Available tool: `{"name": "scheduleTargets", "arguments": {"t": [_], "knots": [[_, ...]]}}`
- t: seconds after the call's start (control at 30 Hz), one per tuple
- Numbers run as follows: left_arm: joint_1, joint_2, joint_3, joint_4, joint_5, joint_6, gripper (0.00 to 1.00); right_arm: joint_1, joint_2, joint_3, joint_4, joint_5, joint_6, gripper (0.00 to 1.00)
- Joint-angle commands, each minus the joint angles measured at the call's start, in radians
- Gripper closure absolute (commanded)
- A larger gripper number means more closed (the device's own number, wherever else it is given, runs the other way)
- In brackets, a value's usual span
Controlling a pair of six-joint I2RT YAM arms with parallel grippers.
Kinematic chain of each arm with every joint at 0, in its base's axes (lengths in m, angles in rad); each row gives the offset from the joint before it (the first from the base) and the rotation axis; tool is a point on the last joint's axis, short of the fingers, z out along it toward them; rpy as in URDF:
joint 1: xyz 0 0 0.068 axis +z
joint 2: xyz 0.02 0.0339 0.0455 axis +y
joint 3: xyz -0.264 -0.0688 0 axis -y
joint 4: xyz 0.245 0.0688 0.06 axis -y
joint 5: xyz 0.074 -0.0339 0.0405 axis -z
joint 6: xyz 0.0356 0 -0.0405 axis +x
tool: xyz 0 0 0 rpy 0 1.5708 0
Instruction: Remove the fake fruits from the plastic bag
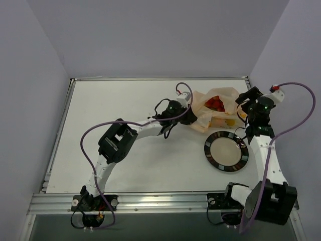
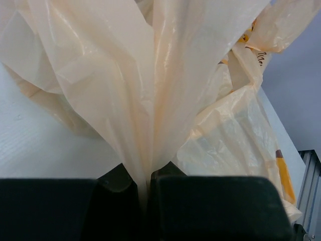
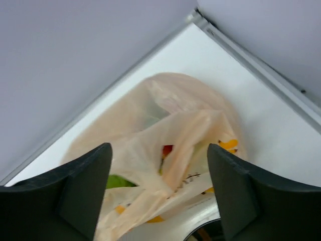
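The plastic bag (image 1: 214, 114) lies crumpled on the counter (image 1: 115, 100) in the upper right of the overhead view, just above the black-rimmed plate (image 1: 209, 153). The fruits are inside it, and none is seen outside. A red cluster (image 1: 215, 104) shows uncovered through the bag's open mouth near its top. In the right wrist view, a red piece (image 3: 167, 149) and a green piece (image 3: 116, 181) show between the folds of film in the lower half of the frame. The left claw (image 2: 145, 183) is pressed together on a gathered fold of the bag at the bottom centre of its wrist view, with film fanning upward from the pinch. This hold probably anchors the bag's left side so it cannot slide while the other arm works. The right claw (image 3: 159, 153) is spread with nothing held, facing the bag's right side and apparently not touching it. The spread stance suits taking the opposite edge to open the mouth wider.
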Motion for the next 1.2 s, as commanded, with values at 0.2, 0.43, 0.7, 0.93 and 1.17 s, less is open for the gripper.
{"name": "scheduleTargets", "arguments": {"t": [0.2,0.43,0.7,0.93,1.17], "knots": [[-0.015,-0.111,-0.047,0.097,0.009,-0.013,0.98,0.452,-0.047,0.056,-0.17,0.142,-0.134,0.75],[-0.015,-0.145,-0.113,0.093,-0.028,0.023,0.98,0.45,0.194,0.124,-0.149,0.102,-0.22,0.88],[-0.023,-0.123,-0.11,0.062,-0.04,0.056,0.98,0.311,0.392,0.188,-0.127,0.087,-0.221,0.83],[-0.046,-0.103,-0.107,0.048,-0.049,0.079,0.97,0.278,0.452,0.153,-0.126,0.16,-0.194,0.47],[-0.065,-0.077,-0.099,0.06,-0.043,0.076,0.98,0.275,0.483,0.144,-0.118,0.205,-0.175,0.22]]}}
